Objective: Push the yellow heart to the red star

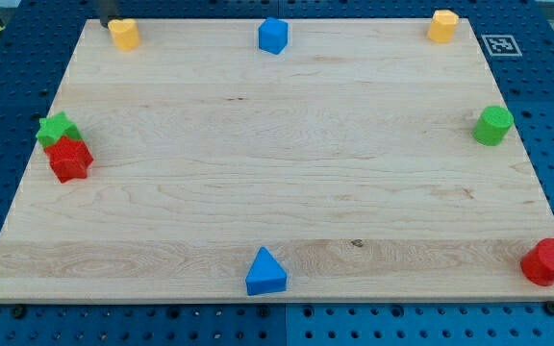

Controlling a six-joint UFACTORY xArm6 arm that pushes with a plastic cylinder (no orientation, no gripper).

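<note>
A yellow block (123, 34), which looks like the heart, sits at the board's top left corner. The red star (68, 159) lies at the view's left edge of the board, touching a green star (57, 128) just above it. The dark rod enters at the view's top left, and only a short piece of it shows. My tip (108, 21) is just left of and above the yellow heart, close to it or touching it. The heart lies well above the red star.
A second yellow block (442, 26) is at the top right corner. A blue cube (272, 36) is at top centre, a green cylinder (493, 126) at the right edge, a red cylinder (547, 261) at the bottom right, and a blue triangle (265, 272) at bottom centre. The wooden board (277, 173) rests on a blue pegboard.
</note>
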